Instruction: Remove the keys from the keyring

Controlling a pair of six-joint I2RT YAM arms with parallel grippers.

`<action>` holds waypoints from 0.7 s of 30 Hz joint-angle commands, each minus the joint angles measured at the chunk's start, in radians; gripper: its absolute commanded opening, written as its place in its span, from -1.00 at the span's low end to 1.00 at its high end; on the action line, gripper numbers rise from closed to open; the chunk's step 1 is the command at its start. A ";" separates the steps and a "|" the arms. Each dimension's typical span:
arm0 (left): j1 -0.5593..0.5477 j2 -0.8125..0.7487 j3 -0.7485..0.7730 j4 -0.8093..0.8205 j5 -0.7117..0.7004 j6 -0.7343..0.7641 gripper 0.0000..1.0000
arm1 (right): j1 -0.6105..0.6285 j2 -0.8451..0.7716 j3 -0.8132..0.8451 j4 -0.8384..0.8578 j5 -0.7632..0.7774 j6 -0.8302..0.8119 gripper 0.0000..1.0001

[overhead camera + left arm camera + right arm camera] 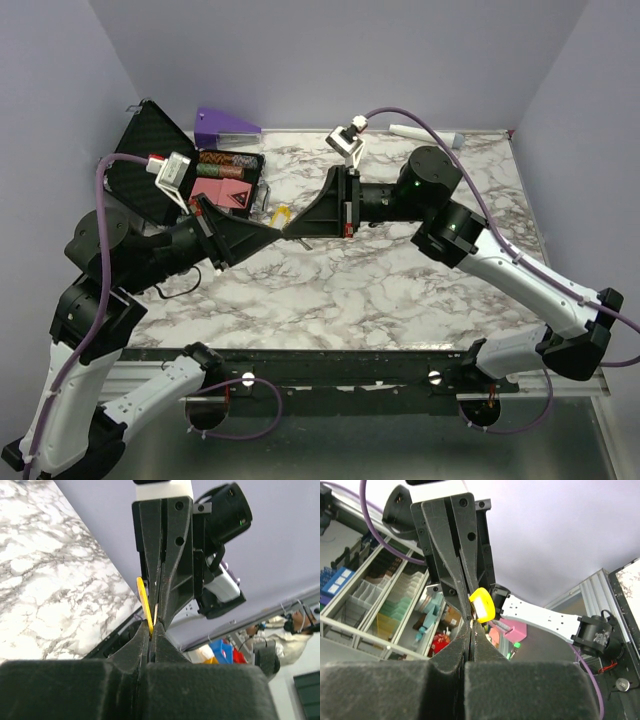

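The keys are a tiny yellow bunch held in the air above the marble table, between two gripper tips that meet nose to nose. My left gripper comes from the left, jaws shut on the bunch. In the left wrist view a yellow flat piece runs into its closed tips. My right gripper comes from the right, also shut. In the right wrist view its tips pinch a thin metal part just under the yellow key head. The ring itself is hidden.
An open black case with pink and brown contents lies at the back left. A purple wedge stands behind it. A white cylinder with a grey tip lies at the back right.
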 commanded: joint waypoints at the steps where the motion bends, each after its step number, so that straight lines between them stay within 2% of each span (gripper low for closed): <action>1: -0.005 0.007 -0.039 0.132 -0.127 -0.070 -1.00 | 0.015 0.032 -0.017 0.030 0.073 0.053 -0.99; 5: -0.012 -0.004 -0.042 0.134 -0.178 -0.094 -1.00 | 0.015 0.032 -0.016 0.039 0.119 0.058 -0.99; 11: -0.019 -0.058 -0.083 0.143 -0.279 -0.208 -1.00 | 0.016 0.030 -0.029 0.068 0.178 0.076 -0.99; 21: -0.062 -0.038 -0.076 0.175 -0.319 -0.242 -1.00 | 0.015 0.027 -0.085 0.154 0.218 0.122 -0.99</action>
